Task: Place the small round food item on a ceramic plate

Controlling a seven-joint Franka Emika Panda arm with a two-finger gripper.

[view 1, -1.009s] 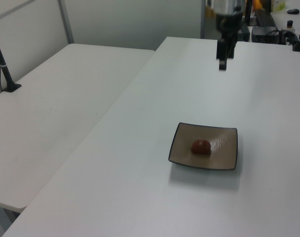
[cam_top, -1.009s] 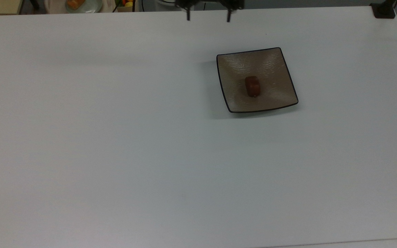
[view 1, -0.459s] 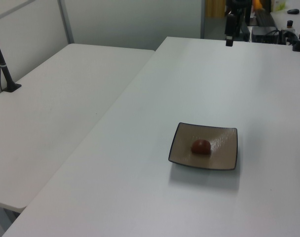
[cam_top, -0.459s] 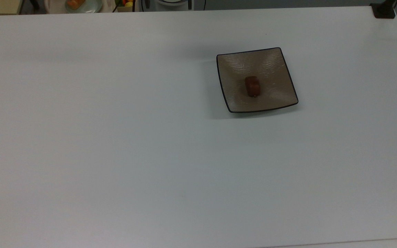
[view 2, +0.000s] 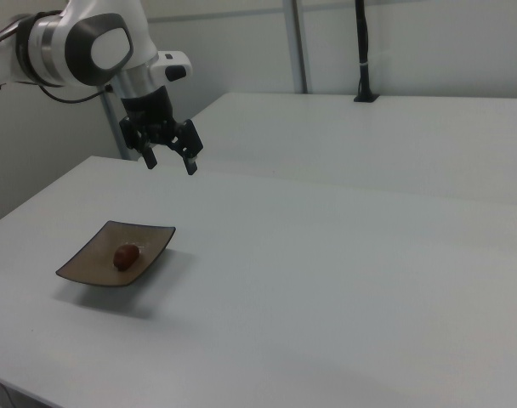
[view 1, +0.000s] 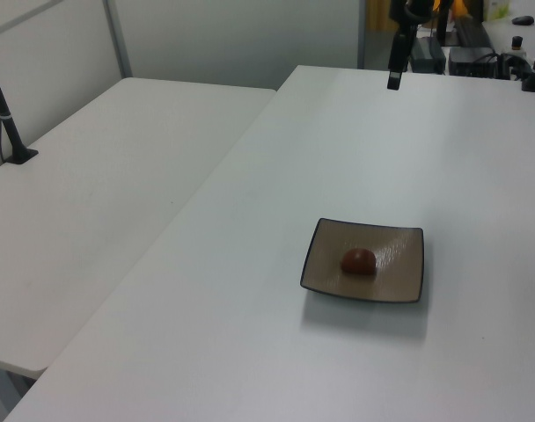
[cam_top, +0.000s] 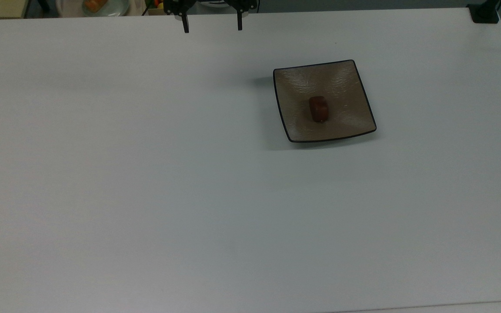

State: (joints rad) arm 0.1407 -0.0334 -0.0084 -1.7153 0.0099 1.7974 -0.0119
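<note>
On one ceramic plate (cam_top: 342,87): one small round food item (cam_top: 318,108); claw (cam_top: 212,26) spread.

The top view's upper edge cuts off the gripper (cam_top: 212,26) above its fingers, and a pale dish (cam_top: 102,7) with orange food. In the left view, the gripper (view 1: 395,77) runs off the top edge. The food item (view 2: 126,255) is too small to show its stem.

Small reddish-brown round food item (cam_top: 318,108) rests centred on the square tan, black-rimmed ceramic plate (cam_top: 346,82), which lies flat at the top view's 1 o'clock.
</note>
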